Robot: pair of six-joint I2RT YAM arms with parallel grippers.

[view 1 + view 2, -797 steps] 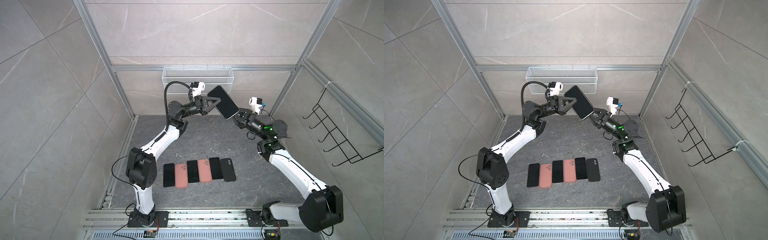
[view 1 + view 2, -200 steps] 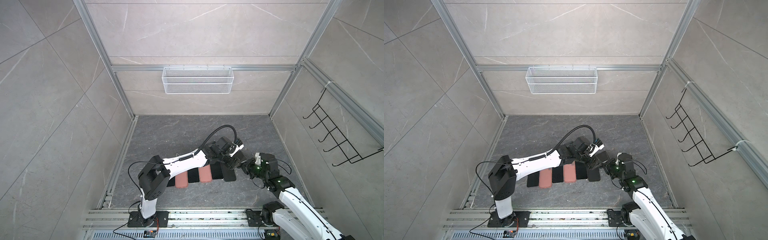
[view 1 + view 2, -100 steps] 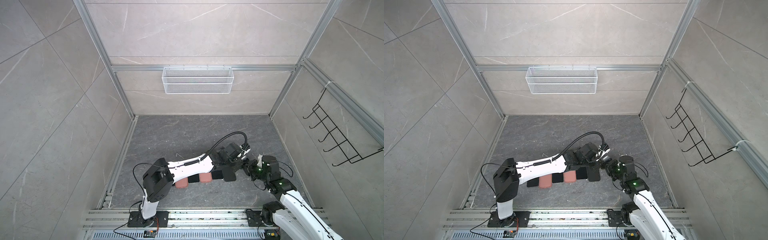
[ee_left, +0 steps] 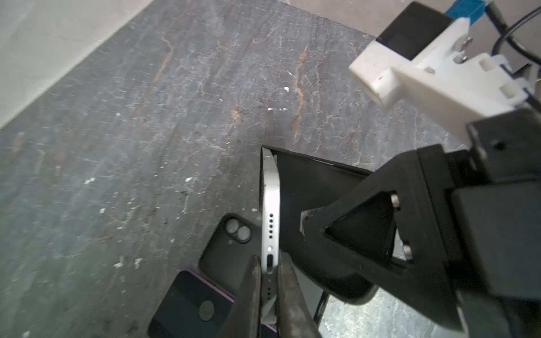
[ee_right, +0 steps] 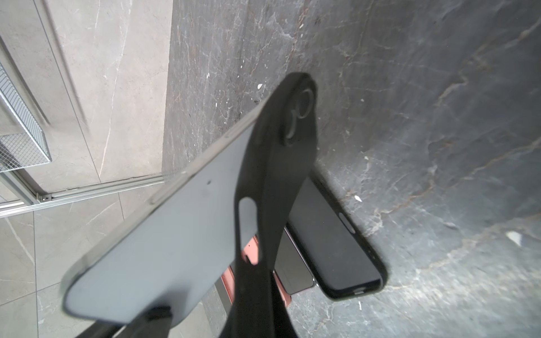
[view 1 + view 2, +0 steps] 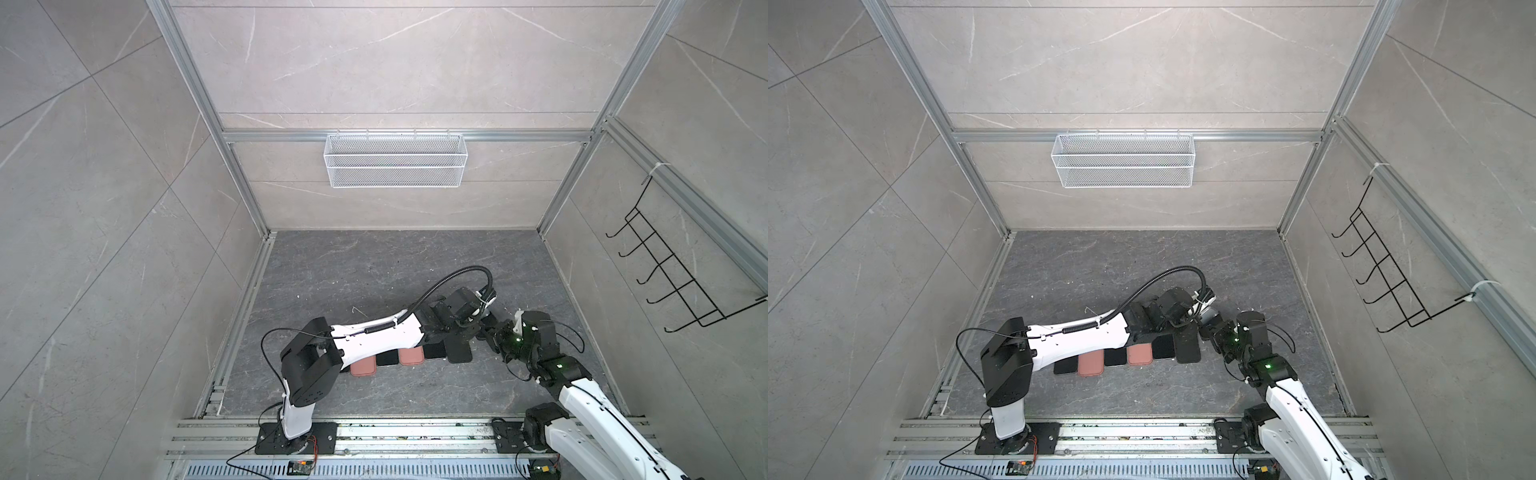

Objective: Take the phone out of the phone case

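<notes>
Silver-edged, the phone (image 4: pixel 270 204) is tilted on its side, charging port showing. The left gripper (image 4: pixel 268 264) pinches its bottom end, both dark fingers (image 4: pixel 251 298) pressed tight against it. The black phone case (image 5: pixel 281 164) is partly peeled. In the right wrist view its camera-hole end still holds the phone's far end. Its other end runs down toward the right gripper (image 6: pixel 487 327), whose fingers are pressed together on it. Both grippers meet just above the right end of the row of phones and cases (image 6: pixel 411 356) on the dark stone floor, holding phone and case off the floor. From that row, an empty black case (image 4: pixel 225 254) and a purple-rimmed phone (image 4: pixel 190 307) lie directly beneath. The left arm stretches over the row.
</notes>
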